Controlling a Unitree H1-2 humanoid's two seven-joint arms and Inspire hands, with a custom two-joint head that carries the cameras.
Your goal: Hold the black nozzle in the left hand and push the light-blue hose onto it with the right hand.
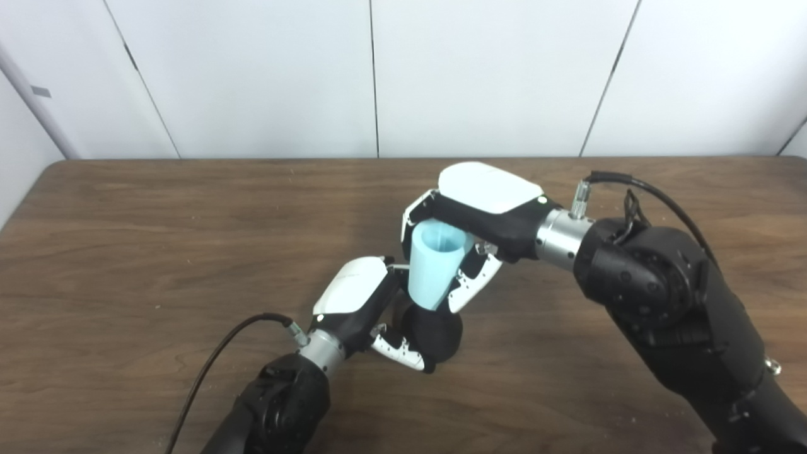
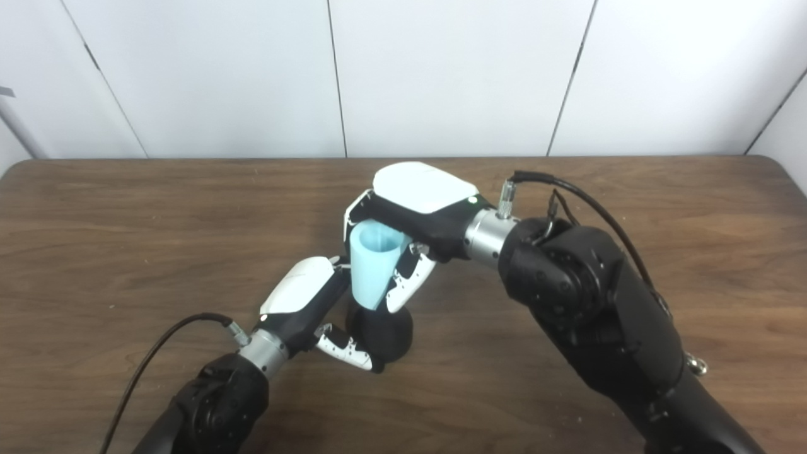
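Note:
Near the table's middle, my left hand (image 1: pixel 369 309) is shut on the black nozzle (image 1: pixel 438 334), a rounded black piece standing on the wood. Directly above it my right hand (image 1: pixel 470 224) is shut on the light-blue hose (image 1: pixel 434 265), a short tapered tube with its wide open end up. The hose's narrow lower end meets the top of the nozzle; how far it sits on is hidden by the fingers. Both show again in the right eye view: hose (image 2: pixel 373 268), nozzle (image 2: pixel 386 334).
The brown wooden table (image 1: pixel 157 252) stretches out on all sides, with its far edge against white wall panels. A black cable (image 1: pixel 220 356) trails from my left wrist and another (image 1: pixel 656 192) loops off my right wrist.

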